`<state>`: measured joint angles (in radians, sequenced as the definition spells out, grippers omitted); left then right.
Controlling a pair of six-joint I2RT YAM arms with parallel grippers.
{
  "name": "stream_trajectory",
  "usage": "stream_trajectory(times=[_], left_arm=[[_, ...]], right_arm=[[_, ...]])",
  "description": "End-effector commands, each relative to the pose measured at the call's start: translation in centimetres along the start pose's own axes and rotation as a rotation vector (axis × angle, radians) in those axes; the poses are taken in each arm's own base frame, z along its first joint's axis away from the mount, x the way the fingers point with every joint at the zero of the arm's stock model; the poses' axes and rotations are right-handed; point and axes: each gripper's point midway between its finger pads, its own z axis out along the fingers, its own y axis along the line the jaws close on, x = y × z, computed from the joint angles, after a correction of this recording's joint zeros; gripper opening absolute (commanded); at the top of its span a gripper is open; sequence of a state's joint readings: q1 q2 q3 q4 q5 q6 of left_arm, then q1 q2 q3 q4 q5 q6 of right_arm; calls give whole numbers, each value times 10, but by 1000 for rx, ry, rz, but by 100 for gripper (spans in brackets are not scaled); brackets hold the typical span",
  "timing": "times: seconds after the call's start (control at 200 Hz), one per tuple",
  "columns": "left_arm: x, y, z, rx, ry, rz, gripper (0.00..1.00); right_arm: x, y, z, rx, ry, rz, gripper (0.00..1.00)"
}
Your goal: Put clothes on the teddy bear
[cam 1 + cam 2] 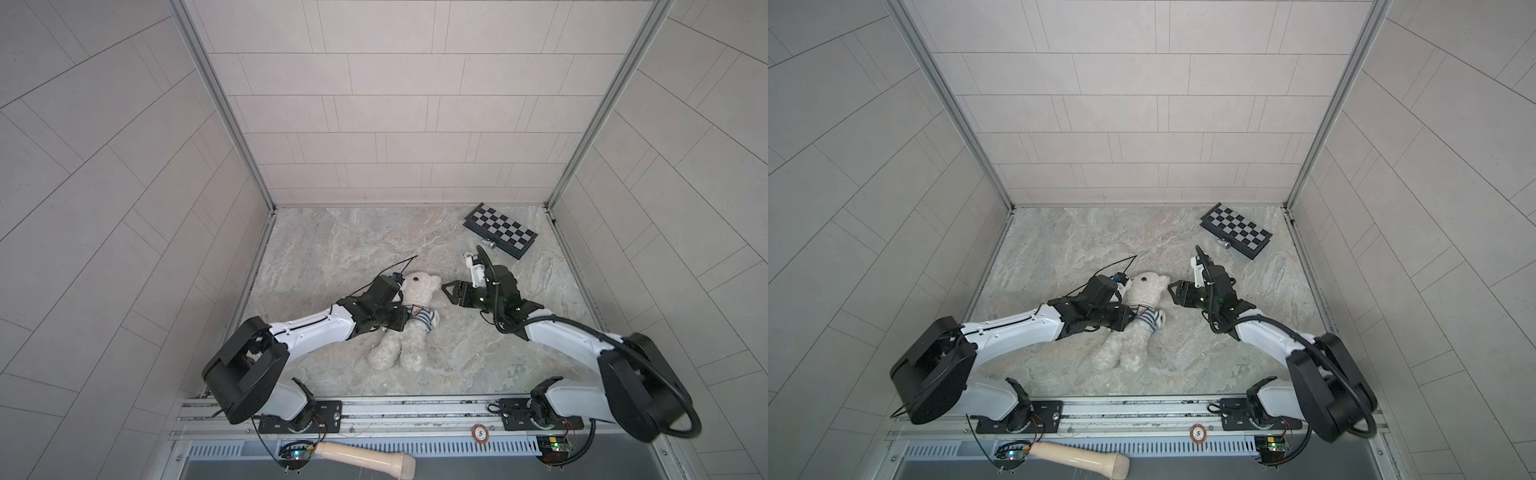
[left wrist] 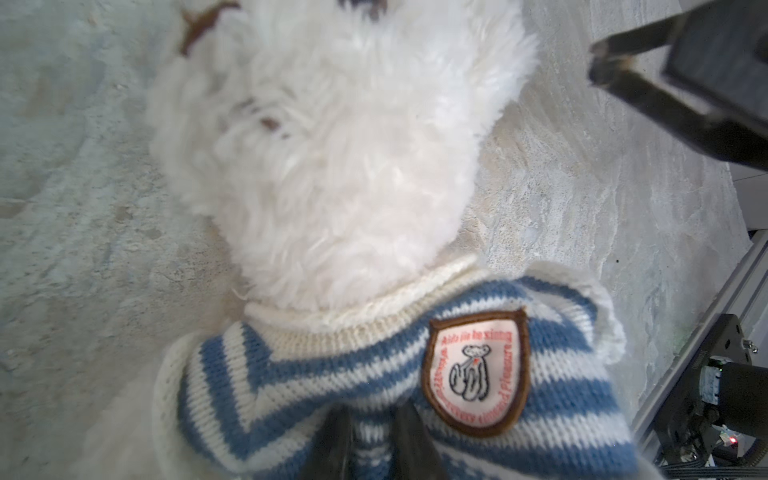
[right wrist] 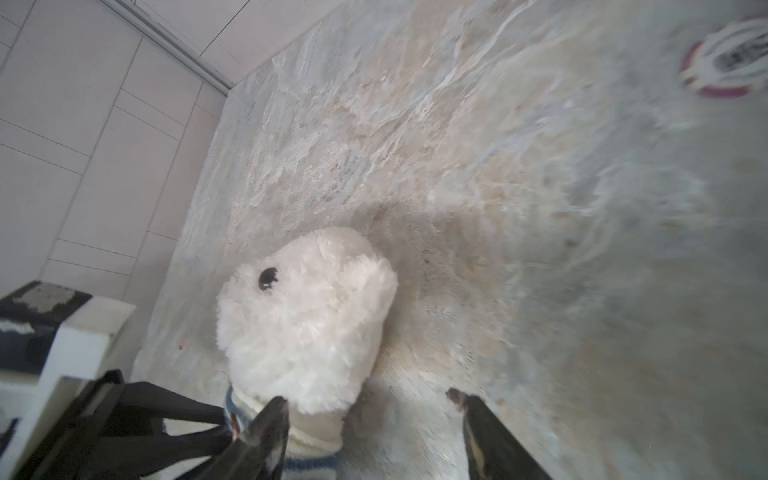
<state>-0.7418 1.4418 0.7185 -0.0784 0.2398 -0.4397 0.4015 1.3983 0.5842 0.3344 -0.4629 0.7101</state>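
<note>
Pull shirt (image 2: 332, 374) down over bear (image 2: 332, 166) with left tool (image 2: 372, 415) pinched near-shut on knit; brace head with right tool (image 3: 369, 397), wide open, empty.

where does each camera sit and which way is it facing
Top views: high over the front rail, looking down on the teddy bear and chessboard; left arm and right arm show.
Left wrist: on the left arm, facing the bear's chest; left hand pinches the striped sweater.
Right wrist: on the right arm, facing the bear's head; right hand open.
Shared: both wrist views show the bear's head and sweater collar.
</note>
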Motion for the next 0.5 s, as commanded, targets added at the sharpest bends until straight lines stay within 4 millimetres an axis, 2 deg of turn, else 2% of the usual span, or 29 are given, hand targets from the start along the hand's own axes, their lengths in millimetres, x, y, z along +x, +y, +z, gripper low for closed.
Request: stream_trajectory(times=[0.0,0.08,0.21,0.355,0.496], left_arm=[[25,26,6,-91,70,3,23],[25,26,8,-89,71,2,24],[25,24,10,-76,67,-4,24],[24,23,10,-68,64,-4,24],[23,22,10,-63,58,-4,24]], right_arm=[[-15,38,20,-231,1,36,73],[-17,41,32,-282,-7,45,75],[2,33,47,-286,45,54,75],[21,29,54,-274,91,42,73],[32,25,61,-271,117,42,62]])
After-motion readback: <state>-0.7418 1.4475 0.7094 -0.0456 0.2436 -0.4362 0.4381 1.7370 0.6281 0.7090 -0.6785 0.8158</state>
